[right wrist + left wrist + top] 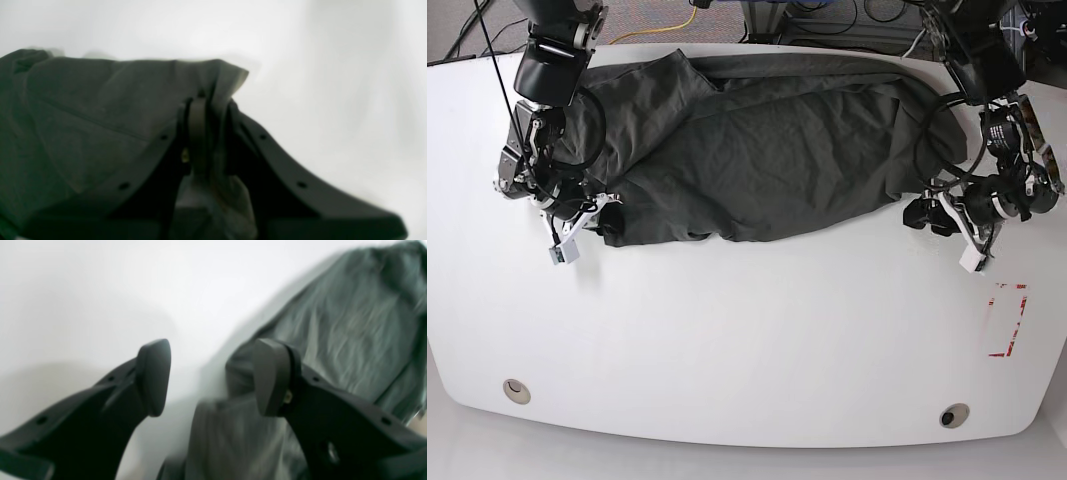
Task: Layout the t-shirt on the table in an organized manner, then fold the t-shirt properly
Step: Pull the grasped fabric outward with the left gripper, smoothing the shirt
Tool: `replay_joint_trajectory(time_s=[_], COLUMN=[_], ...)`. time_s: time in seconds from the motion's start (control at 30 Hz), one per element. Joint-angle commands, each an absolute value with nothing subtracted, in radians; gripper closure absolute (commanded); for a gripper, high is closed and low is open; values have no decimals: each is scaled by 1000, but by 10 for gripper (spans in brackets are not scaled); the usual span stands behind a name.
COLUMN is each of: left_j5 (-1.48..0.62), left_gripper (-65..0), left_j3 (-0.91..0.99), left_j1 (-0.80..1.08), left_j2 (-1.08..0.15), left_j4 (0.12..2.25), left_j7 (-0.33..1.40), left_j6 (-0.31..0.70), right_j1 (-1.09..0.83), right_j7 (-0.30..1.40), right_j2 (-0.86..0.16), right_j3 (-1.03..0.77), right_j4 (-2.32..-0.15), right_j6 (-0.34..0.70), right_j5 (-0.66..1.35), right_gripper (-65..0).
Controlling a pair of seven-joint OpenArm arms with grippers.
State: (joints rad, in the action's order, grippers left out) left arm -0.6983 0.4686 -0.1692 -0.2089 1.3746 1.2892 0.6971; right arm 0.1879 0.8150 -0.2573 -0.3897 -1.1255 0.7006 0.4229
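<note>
The dark grey-green t-shirt (767, 140) lies spread and wrinkled across the far half of the white table (747, 350). On the left of the base view, my right gripper (605, 212) is shut on the shirt's near corner. The right wrist view shows that fold of t-shirt (100, 110) pinched between the fingers of the right gripper (208, 133). At the shirt's right end my left gripper (924, 213) stands open. In the left wrist view, the left gripper (213, 376) has one finger over the t-shirt (350, 323) edge and the other over bare table (83, 290).
A red tape rectangle (1007, 320) marks the table near its right edge. Two round grommet holes (516, 389) (953, 414) sit close to the front edge. Cables and floor show behind the table's far edge.
</note>
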Motion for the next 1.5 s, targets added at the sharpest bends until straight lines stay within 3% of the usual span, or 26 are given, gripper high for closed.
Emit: replay_joint_trajectory(time_s=[0.0,0.5,0.83,1.47], left_j5=[-693,-636,-638,-641], left_gripper=[-367,-367,-367,-367], left_j3=[475,367,318,315], left_j1=[-189,-228,-223,-154], left_j2=[-228,-242,-242,-236], left_j4=[1336,1219,1225,1412], left_j7=[1234,1185,1264,1353], left_j6=[698,698,698,698], right_j1=[191,191,193,193], right_j7=[858,858,858,858], right_j2=[-263,-263,-266,-263], right_j3=[-387,-387,-387,-386], right_j4=[-1130,-1130,-1130,-1130], right_j6=[698,698,698,698], right_j5=[387,387,387,387], right_gripper=[-84,-84,-84,-86])
